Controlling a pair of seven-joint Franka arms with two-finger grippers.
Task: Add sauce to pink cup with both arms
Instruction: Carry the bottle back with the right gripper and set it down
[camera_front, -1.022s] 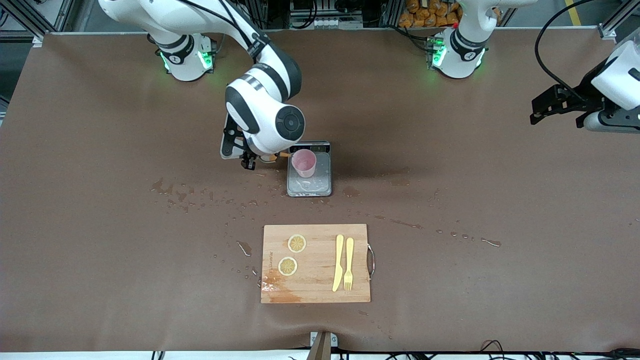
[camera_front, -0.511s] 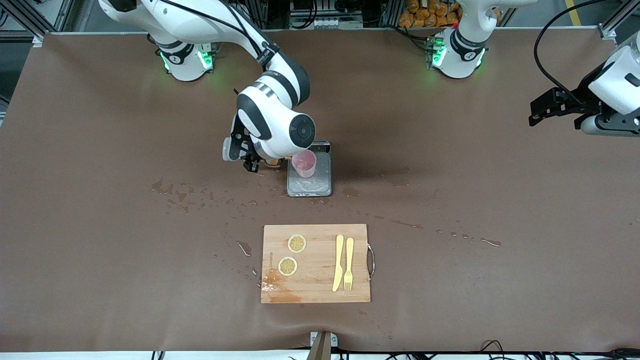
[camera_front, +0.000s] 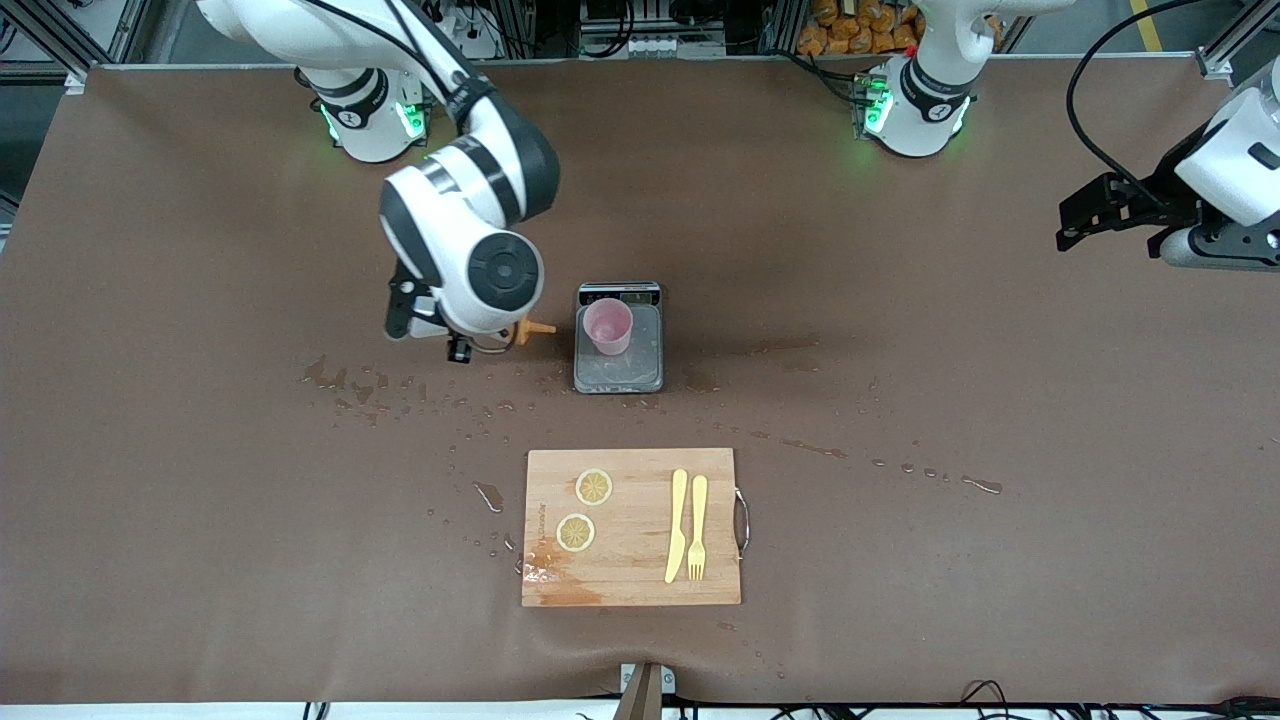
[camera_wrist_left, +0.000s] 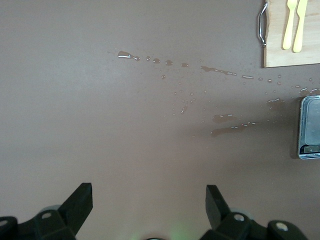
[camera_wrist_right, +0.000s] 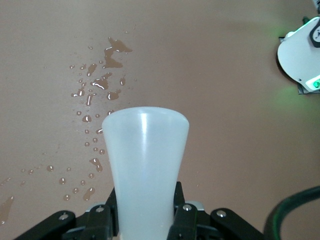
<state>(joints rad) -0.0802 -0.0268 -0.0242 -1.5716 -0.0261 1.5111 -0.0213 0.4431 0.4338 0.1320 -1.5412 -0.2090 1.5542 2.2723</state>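
Observation:
The pink cup (camera_front: 608, 326) stands upright on a small grey scale (camera_front: 620, 375) mid-table. My right gripper (camera_front: 486, 344) hangs beside the scale toward the right arm's end, shut on the sauce bottle. The bottle is tipped sideways and its orange nozzle (camera_front: 532, 329) points at the cup, a short gap from the rim. In the right wrist view the whitish bottle body (camera_wrist_right: 145, 160) sits clamped in my right gripper (camera_wrist_right: 145, 200). My left gripper (camera_front: 1078, 222) waits open and empty over the left arm's end of the table; the left wrist view shows this gripper (camera_wrist_left: 148, 200) over bare mat.
A wooden cutting board (camera_front: 640, 590) lies nearer the camera than the scale, carrying two lemon slices (camera_front: 593, 487), a yellow knife (camera_front: 677, 525) and fork (camera_front: 697, 525). Wet spots (camera_front: 345, 385) dot the brown mat around the scale and board.
My right arm has drawn back from the cup toward the right arm's end, taking the bottle with it; the nozzle now stands clear of the cup's rim. The left arm barely shifted.

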